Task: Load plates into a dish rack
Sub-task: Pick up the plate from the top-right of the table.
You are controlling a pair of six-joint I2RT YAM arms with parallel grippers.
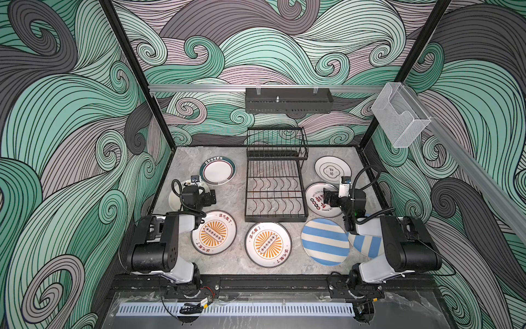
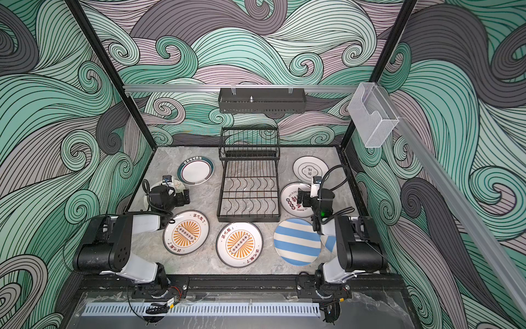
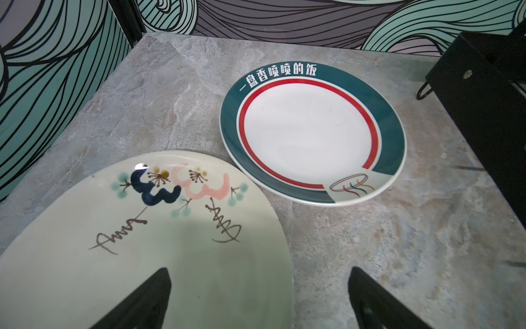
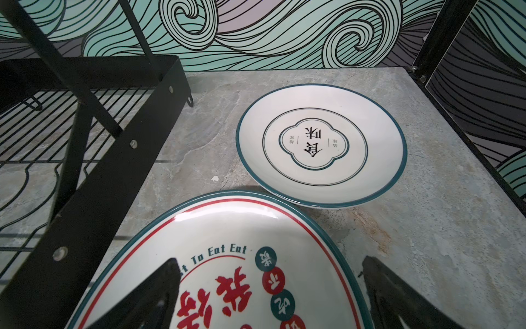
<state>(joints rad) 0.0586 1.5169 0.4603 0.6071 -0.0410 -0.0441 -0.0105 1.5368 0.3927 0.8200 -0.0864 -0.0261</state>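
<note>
Lying flat on a grey marbled tabletop (image 1: 227,205) walled with teal wave murals (image 1: 256,42), eight plates (image 1: 269,244) flank and front the black dish rack (image 1: 275,188); left gripper (image 1: 212,196) and right gripper (image 1: 327,196) hover, jaws spread wide.

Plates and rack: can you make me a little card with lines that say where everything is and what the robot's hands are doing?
Rack: black wire two-tier dish rack, mid-table, no plates in it
Plates: eight round plates, all lying on the grey marbled table
Left hand: open, over the cream flower-painted plate, holding nothing
Right hand: open, over the white red-lettered plate, holding nothing
Front row: two orange-sunburst plates, two blue-and-cream striped plates
</note>
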